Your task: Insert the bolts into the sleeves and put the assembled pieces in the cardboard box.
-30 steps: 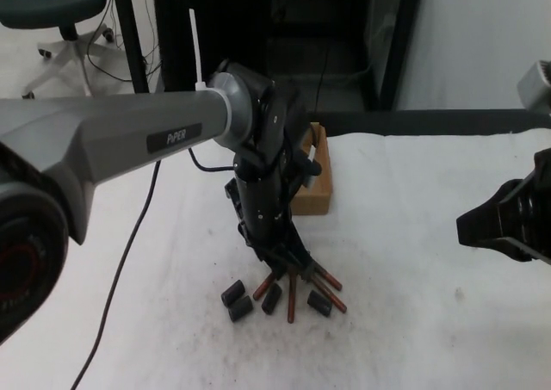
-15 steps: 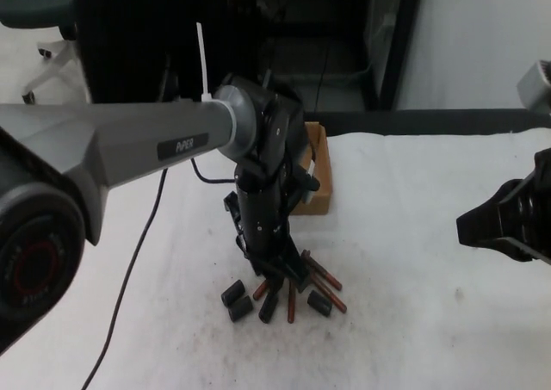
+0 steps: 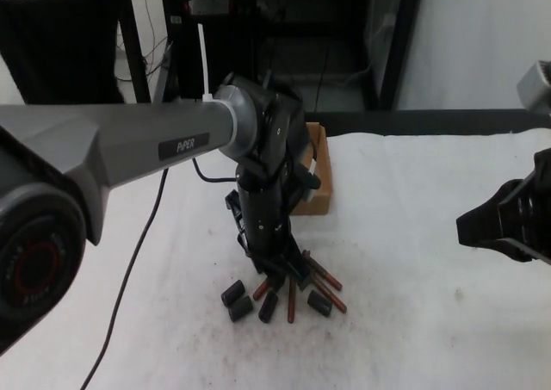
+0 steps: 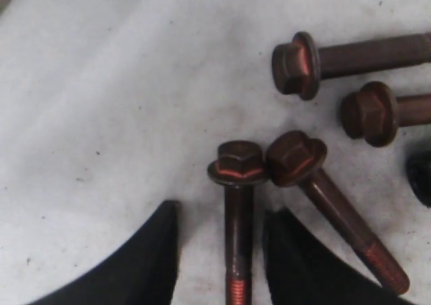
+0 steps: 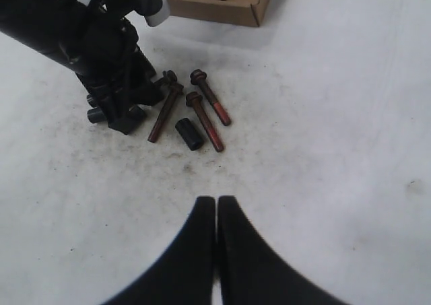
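Several reddish hex-head bolts and short black sleeves lie in a cluster on the white bench. My left gripper points down over the cluster. It is open, its fingers either side of one bolt with a gap on each side. Another bolt lies just beside it, and two more bolts lie farther off. Sleeves sit close to the gripper, and one sleeve lies between bolts. My right gripper is shut and empty, off to the right. The cardboard box stands behind the left arm.
The box is open-topped with a dark piece inside at its rim. A black cable trails over the bench on the left. White bench surface stretches between the cluster and my right gripper.
My left gripper shifted slightly toward the near-left and lowered over the bolts, nudging a sleeve a little. The right arm has not moved.
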